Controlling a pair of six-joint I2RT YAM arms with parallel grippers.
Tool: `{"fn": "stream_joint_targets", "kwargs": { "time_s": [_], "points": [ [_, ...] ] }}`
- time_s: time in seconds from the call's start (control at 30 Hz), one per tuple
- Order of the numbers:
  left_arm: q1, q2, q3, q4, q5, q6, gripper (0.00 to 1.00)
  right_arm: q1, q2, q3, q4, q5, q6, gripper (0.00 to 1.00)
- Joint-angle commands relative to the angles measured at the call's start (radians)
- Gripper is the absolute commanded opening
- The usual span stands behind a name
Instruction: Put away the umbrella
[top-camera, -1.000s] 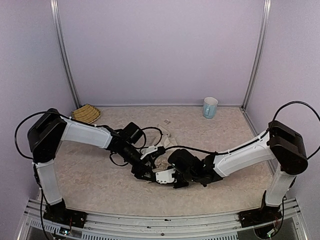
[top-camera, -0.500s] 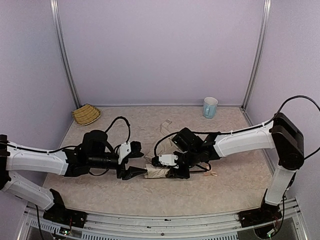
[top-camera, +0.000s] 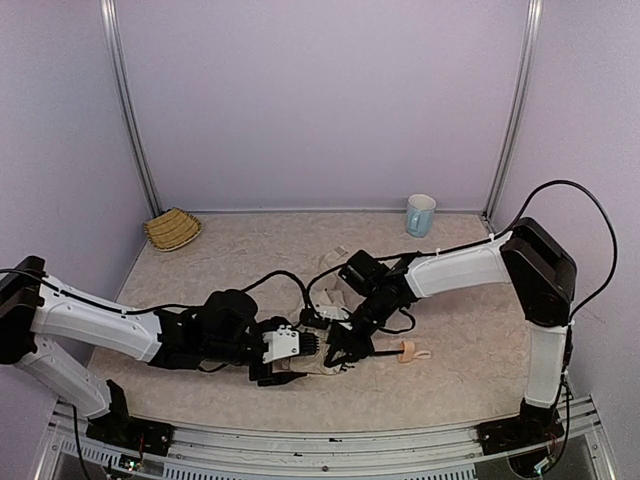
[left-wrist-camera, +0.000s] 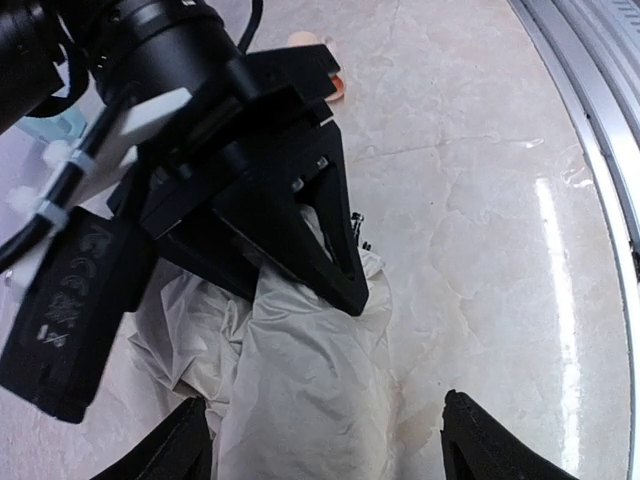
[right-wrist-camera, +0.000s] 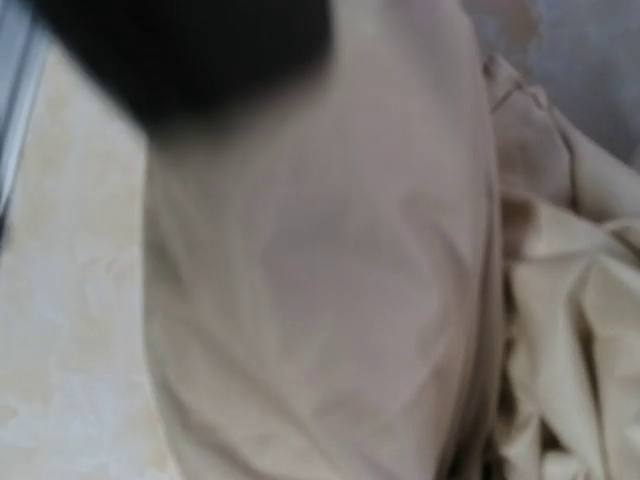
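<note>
On the table (top-camera: 460, 290), near its front middle, the umbrella (left-wrist-camera: 300, 390) lay soft, light and crumpled between the spread fingers of the left end effector (left-wrist-camera: 330, 445), its stiff tan handle (top-camera: 409, 352) probably the surer hold, while the right end effector (top-camera: 343, 348) was gripping it.

Between the jaws of the left gripper (left-wrist-camera: 325, 445), the umbrella (left-wrist-camera: 300, 390) is crinkled, matt cream cloth (almost papery); beside them the table (left-wrist-camera: 490, 200) looks smooth, glossy, marbled like stone.

Umbrella (left-wrist-camera: 300, 400) collapsed, cream canopy crumpled, tan handle (top-camera: 408, 352) rightward.
</note>
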Motion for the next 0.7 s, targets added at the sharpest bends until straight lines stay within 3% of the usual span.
{"fn": "stream_joint_targets", "kwargs": {
  "time_s": [0.0,0.23,0.33,0.43,0.67],
  "points": [
    [-0.003,0.092,0.076,-0.097,-0.020,0.036,0.77,-0.006,0.146,-0.052,-0.232,-0.054,0.028,0.13],
    [0.045,0.219,0.124,-0.118,-0.078,0.042,0.75,-0.015,0.163,-0.022,-0.257,-0.083,-0.008,0.14],
    [0.048,0.278,0.158,-0.175,-0.074,0.027,0.65,-0.030,0.140,-0.023,-0.228,-0.083,0.010,0.18],
    [0.044,0.344,0.217,-0.256,-0.066,0.003,0.48,-0.057,0.098,-0.033,-0.166,-0.095,0.042,0.32],
    [0.071,0.496,0.365,-0.476,0.026,-0.059,0.32,-0.091,-0.065,-0.073,-0.048,-0.127,0.094,0.47]
  ]
}}
